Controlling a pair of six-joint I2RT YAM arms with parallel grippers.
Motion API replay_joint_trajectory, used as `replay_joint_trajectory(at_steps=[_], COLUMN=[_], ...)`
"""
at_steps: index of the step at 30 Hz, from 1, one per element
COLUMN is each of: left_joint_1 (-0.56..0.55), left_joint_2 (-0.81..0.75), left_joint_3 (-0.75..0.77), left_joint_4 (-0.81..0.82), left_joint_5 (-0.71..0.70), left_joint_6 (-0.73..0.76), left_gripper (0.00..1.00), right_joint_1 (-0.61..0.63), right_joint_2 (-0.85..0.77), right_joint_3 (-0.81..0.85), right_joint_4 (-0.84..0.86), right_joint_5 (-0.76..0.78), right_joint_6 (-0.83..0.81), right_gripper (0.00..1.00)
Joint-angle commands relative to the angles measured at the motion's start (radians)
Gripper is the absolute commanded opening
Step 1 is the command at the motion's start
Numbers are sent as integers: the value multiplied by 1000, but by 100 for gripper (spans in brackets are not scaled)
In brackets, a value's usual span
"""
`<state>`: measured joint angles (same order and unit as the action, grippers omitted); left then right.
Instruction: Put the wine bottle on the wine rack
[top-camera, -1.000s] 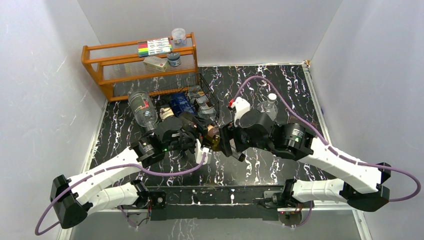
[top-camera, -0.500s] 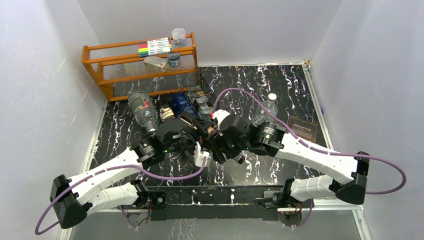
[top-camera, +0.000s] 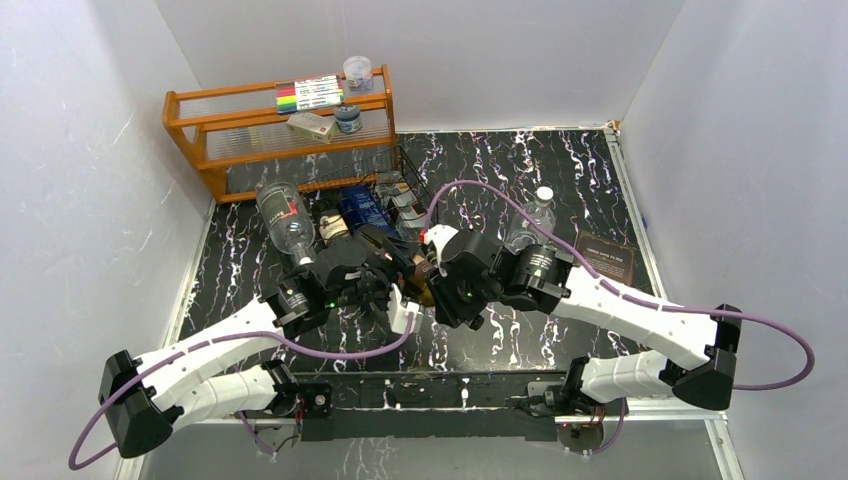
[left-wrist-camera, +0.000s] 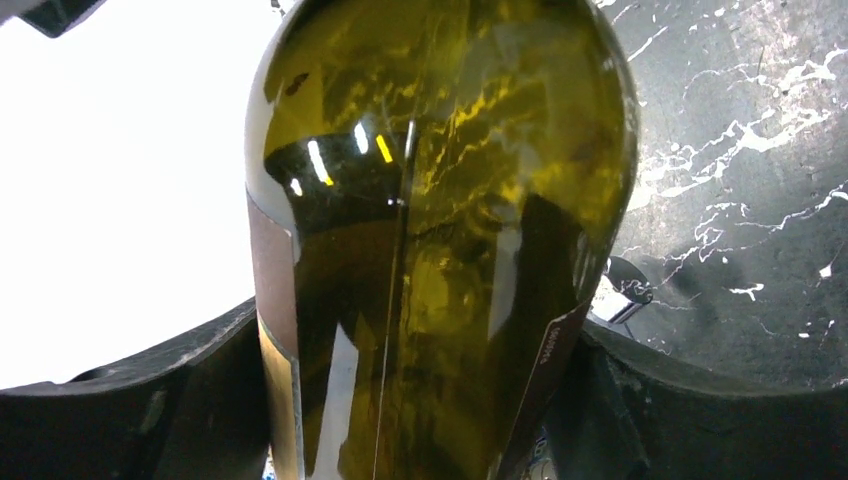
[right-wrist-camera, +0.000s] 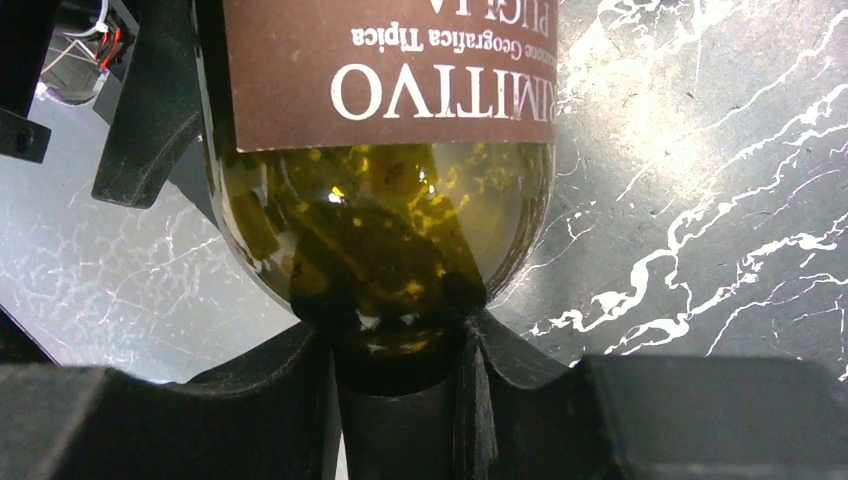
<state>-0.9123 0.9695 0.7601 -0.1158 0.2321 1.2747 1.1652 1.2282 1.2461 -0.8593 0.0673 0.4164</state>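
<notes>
The wine bottle (top-camera: 424, 278), dark olive glass with a brown label lettered in white, sat between the two grippers. It was over the counter (top-camera: 520, 170), just on the near side of the wine rack (top-camera: 416, 196) and outside its wire cradles. The left gripper (left-wrist-camera: 420, 430) had its jaws pressed against either side of the bottle's wide body. The right gripper (right-wrist-camera: 398, 375) had its jaws drawn narrow around the neck, under the shoulder. A large clear bottle (top-camera: 285, 222) lay at the rack's left end. The orange wooden shelf (top-camera: 215, 110) stood behind the rack. A white-capped bottle (top-camera: 530, 222) stood on the counter beside the right arm.
</notes>
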Motion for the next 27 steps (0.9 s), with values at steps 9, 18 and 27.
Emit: replay_joint_trajectory(at_steps=[9,18,27], left_joint_1=[-3,-4,-5], left_joint_2=[-124,-196,-175], left_joint_3=[7,163,496], left_joint_4=[168,189,-140], left_joint_5=[-79,-233,-465], left_joint_6=[-293,-595,-1130], left_gripper=[98,98,98], right_joint_1=[-12,-12,-12], right_joint_2=[-163,-213,-107], right_joint_3=[10,-11,9], right_joint_4=[171,310,463], right_joint_5=[285,327,298], right_joint_6=[34,27,14], right_gripper=[0,0,0])
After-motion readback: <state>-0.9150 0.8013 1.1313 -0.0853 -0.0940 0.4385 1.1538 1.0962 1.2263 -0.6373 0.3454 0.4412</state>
